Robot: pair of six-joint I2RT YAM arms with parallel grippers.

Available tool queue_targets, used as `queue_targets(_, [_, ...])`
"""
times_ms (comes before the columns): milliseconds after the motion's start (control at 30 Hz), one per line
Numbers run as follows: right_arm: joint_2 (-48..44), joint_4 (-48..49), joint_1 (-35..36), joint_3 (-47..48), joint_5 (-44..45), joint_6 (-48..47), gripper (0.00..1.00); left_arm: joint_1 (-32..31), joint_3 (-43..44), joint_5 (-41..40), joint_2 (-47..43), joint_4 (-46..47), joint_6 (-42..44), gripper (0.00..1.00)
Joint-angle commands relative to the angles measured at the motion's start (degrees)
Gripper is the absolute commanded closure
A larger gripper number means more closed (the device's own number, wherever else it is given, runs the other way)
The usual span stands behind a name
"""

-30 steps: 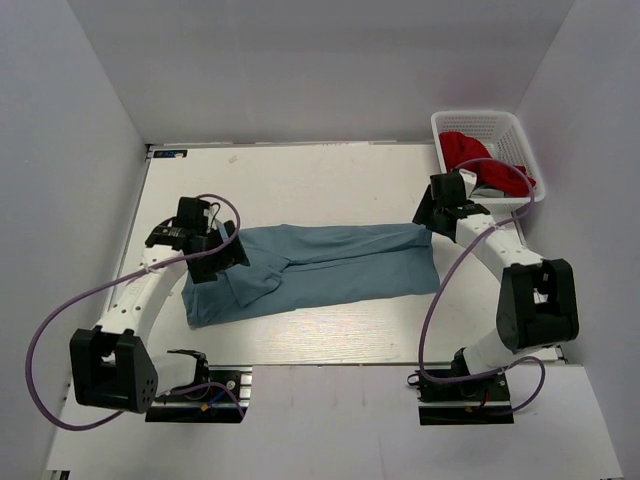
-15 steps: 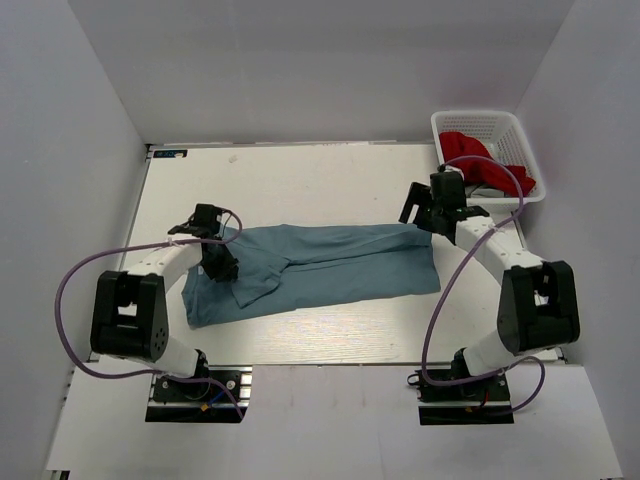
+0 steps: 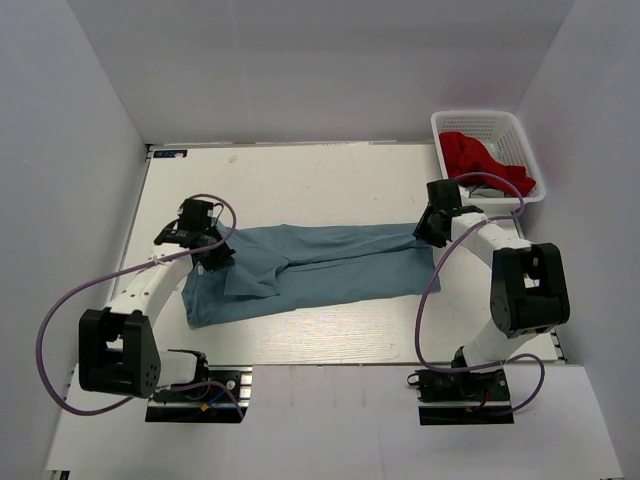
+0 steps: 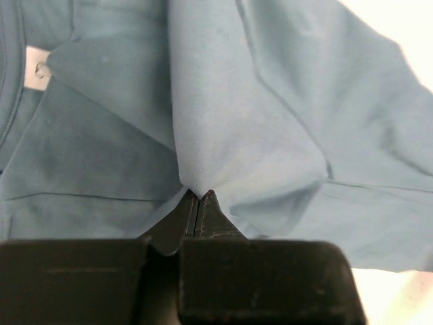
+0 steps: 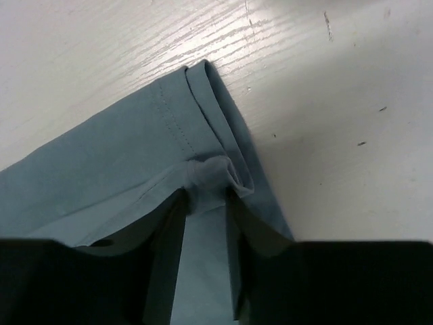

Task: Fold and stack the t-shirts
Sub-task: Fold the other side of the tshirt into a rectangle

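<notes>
A grey-blue t-shirt [image 3: 330, 265] lies folded lengthwise in a long band across the middle of the table. My left gripper [image 3: 213, 258] rests on its left part, near the collar end. In the left wrist view this gripper [image 4: 197, 194] is shut, pinching up a peak of the cloth [image 4: 223, 122]. My right gripper [image 3: 428, 232] sits at the shirt's far right corner. In the right wrist view its fingers [image 5: 207, 191] are closing around a bunched roll of the hemmed edge [image 5: 203, 101], not yet squeezing it.
A white lattice basket [image 3: 478, 116] stands at the back right and holds a red cloth [image 3: 472, 155], just behind the right arm. A white neck label [image 4: 34, 68] shows on the shirt. White walls enclose the table on three sides.
The left jaws have closed on the shirt and that arm has shifted slightly. The right gripper has come down onto the shirt's corner and its jaws have narrowed around the hem.
</notes>
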Motion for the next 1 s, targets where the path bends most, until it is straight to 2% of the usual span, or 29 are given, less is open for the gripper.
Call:
queue_targets(0, [1.47,0.31,-0.48,2.38,-1.10,2.45,0.66,0.37,2.20,1.83,-2.34,-0.47,0.64,1.00])
queue_targets(33, [1.82,0.22,-0.65,2.90,-1.88,2.62,0.72,0.37,2.20,2.36,-2.34,-0.47,0.64,1.00])
queue_targets(67, [2.00,0.40,-0.48,2.91,-2.15,2.80,0.83,0.37,1.68,2.97,-2.34,-0.47,0.64,1.00])
queue_targets(100, [2.00,0.75,-0.57,3.00,-2.16,2.80,1.00,0.37,1.68,2.98,-2.34,-0.99,0.64,1.00])
queue_targets(200, [1.82,0.84,-0.57,4.49,-1.98,2.62,1.00,0.37,1.68,3.50,-2.34,-1.52,0.64,1.00])
queue_targets(400, [-0.46,5.14,-0.39,7.74,-5.74,-1.06,1.00,0.37,8.17,0.18,-2.34,-3.98,0.64,1.00])
queue_targets(533, [-2.22,7.86,-0.48,6.69,-7.43,-2.21,1.00,0.37,10.55,-0.45,-1.81,-7.14,-0.06,1.00])
queue_targets(633, [-4.68,10.58,-0.74,2.22,-6.73,-1.60,1.00,0.37,8.80,-0.45,-3.13,-8.03,-1.90,1.00])
queue_targets(833, [-10.65,19.73,-2.84,-13.51,-1.72,0.77,1.00,1.42,-2.35,-0.80,-4.28,-9.08,-4.63,1.00])
queue_targets(867, [-10.74,19.73,-2.94,-14.05,-1.63,1.04,0.85,2.03,-3.85,-1.50,-3.49,-9.08,-4.63,1.00])
queue_targets(900, [-10.92,19.56,-3.29,-14.92,-1.19,1.39,0.68,2.04,-3.86,-2.81,-2.70,-9.61,-5.24,0.91])
queue_targets(933, [-10.83,18.95,-3.81,-14.93,-0.84,1.83,0.61,2.56,-3.86,-3.61,-1.82,-10.13,-5.25,0.79])
queue_targets(967, [-11.44,18.16,-3.99,-14.24,-1.01,1.83,0.45,3.09,-3.86,-5.09,-0.16,-10.66,-5.94,0.64])
